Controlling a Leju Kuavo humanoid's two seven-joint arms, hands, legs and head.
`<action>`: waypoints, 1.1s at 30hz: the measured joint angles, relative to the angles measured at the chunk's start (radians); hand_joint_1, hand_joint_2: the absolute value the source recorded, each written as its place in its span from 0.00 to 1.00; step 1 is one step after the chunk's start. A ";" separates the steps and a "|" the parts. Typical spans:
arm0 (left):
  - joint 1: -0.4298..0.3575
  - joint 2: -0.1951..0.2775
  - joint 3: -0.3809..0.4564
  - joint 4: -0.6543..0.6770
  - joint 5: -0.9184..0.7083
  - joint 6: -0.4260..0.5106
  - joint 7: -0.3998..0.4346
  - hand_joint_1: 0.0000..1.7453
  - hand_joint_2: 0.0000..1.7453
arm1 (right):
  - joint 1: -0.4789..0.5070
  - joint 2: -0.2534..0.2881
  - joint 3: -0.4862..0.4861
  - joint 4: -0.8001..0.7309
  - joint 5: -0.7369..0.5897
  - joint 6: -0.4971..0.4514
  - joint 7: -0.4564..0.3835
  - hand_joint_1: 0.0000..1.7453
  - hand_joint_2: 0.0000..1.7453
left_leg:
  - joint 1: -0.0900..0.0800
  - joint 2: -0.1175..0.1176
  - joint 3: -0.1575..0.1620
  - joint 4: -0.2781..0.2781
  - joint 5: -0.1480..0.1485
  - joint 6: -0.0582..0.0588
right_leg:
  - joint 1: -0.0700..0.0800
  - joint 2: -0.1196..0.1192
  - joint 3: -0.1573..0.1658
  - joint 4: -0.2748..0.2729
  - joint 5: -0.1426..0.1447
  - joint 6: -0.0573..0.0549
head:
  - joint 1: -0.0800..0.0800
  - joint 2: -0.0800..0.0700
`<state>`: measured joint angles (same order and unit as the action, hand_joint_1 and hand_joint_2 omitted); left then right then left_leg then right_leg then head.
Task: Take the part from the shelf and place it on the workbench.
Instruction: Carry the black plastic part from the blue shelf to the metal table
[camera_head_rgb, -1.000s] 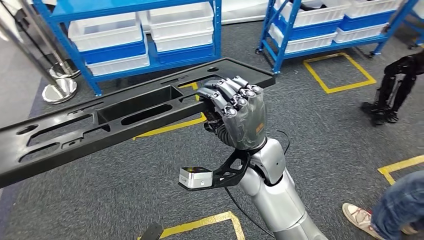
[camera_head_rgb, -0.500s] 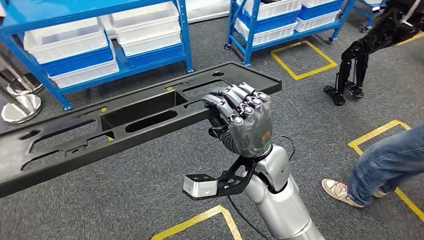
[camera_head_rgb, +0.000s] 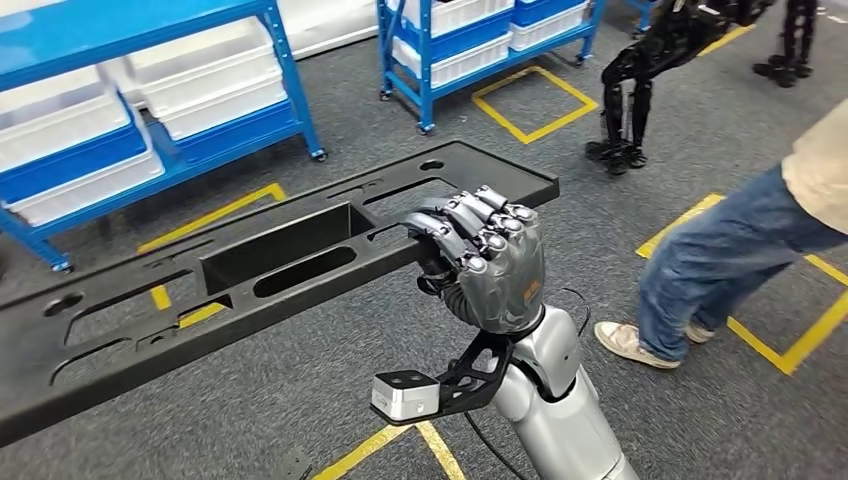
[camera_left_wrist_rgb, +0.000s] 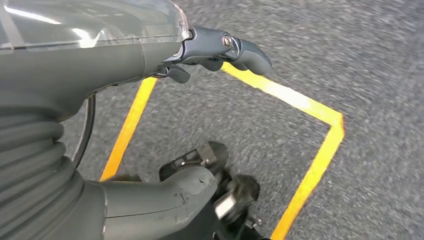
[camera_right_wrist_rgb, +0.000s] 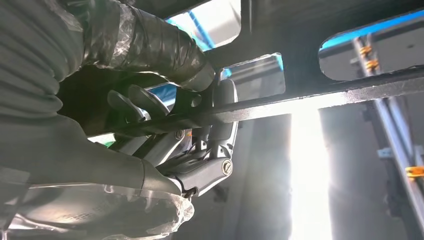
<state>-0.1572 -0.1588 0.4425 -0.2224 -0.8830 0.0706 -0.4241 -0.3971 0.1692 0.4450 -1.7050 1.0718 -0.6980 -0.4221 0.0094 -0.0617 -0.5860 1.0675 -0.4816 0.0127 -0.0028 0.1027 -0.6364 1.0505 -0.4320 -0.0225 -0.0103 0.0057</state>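
Part (camera_head_rgb: 270, 260) stretches across frame centre, right robot hand (camera_head_rgb: 487, 262) at its near edge; shelves (camera_head_rgb: 150, 90) upper left, person (camera_head_rgb: 740, 250) far right.

Even, bright light in the head view, sharp throughout; the floor (camera_left_wrist_rgb: 310, 165) smears with blur at the left wrist; white glare floods the right wrist view.

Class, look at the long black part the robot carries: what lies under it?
Under the part lie grey carpet and yellow floor tape, visible through its cut-outs. The right hand grips its near edge. Floor beneath its solid sections is covered.
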 joint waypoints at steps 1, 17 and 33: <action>0.000 0.001 0.000 0.000 0.000 0.000 0.000 0.00 1.00 | 0.000 0.000 0.000 -0.002 -0.006 0.000 -0.001 1.00 1.00 | -0.002 -0.015 0.012 -0.028 0.005 0.004 | -0.003 0.011 -0.003 0.000 0.003 0.005 | 0.000 0.000; 0.008 0.022 0.010 0.000 0.007 -0.002 -0.014 0.00 1.00 | -0.013 0.000 0.001 -0.002 -0.044 0.000 -0.015 1.00 1.00 | -0.012 0.164 0.021 -0.046 0.006 0.001 | -0.007 -0.162 0.010 0.003 -0.023 0.031 | 0.001 0.000; -0.018 0.025 0.025 0.000 0.016 0.020 -0.029 0.00 1.00 | -0.110 0.006 0.053 0.035 -0.052 0.000 0.024 1.00 1.00 | 0.000 0.033 -0.036 0.085 -0.033 -0.012 | -0.005 -0.015 -0.002 0.000 -0.002 -0.001 | 0.001 0.000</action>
<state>-0.1751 -0.1339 0.4679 -0.2224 -0.8674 0.0908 -0.4528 -0.5073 0.1754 0.4982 -1.6704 1.0203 -0.6978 -0.3983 0.0096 -0.0283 -0.6219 1.1525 -0.5149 0.0010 -0.0082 0.0876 -0.6382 1.0507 -0.4337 -0.0237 -0.0095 0.0057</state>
